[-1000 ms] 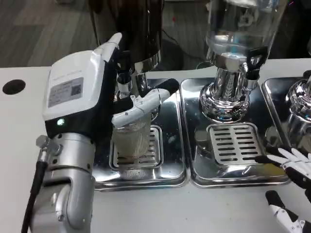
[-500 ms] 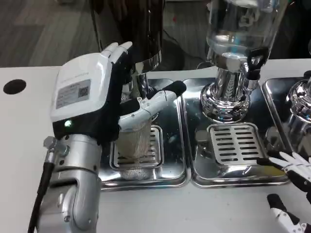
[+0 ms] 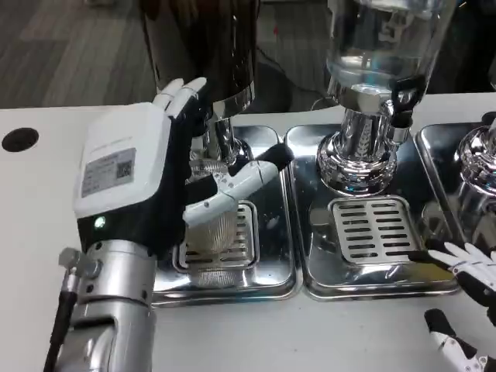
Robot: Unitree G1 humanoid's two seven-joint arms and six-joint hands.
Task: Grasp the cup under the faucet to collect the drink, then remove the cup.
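Note:
A clear ribbed cup [image 3: 212, 231] stands on the drip grate [image 3: 242, 232] of the left dispenser, below its faucet [image 3: 203, 145]. My left hand [image 3: 143, 182] is at the faucet, above the cup. Its thumb [image 3: 236, 180] hides the cup's upper front, and its fingers [image 3: 180, 93] reach up behind the faucet, so most of the cup is hidden by the hand. I cannot tell whether there is liquid in the cup. My right hand [image 3: 463, 306] lies at the table's lower right corner with fingers spread and nothing in it.
The left dispenser's dark tank [image 3: 205, 46] looms over the cup. A second dispenser with a clear tank [image 3: 380, 39] and chrome base [image 3: 358, 159] stands on the middle steel tray [image 3: 310, 267]. A third chrome dispenser [image 3: 479, 167] is at the right edge. A black hole [image 3: 17, 139] marks the table's left side.
My left hand has shifted slightly at the faucet, its thumb still hiding part of the cup. The cup stays on the grate. The right hand has barely moved.

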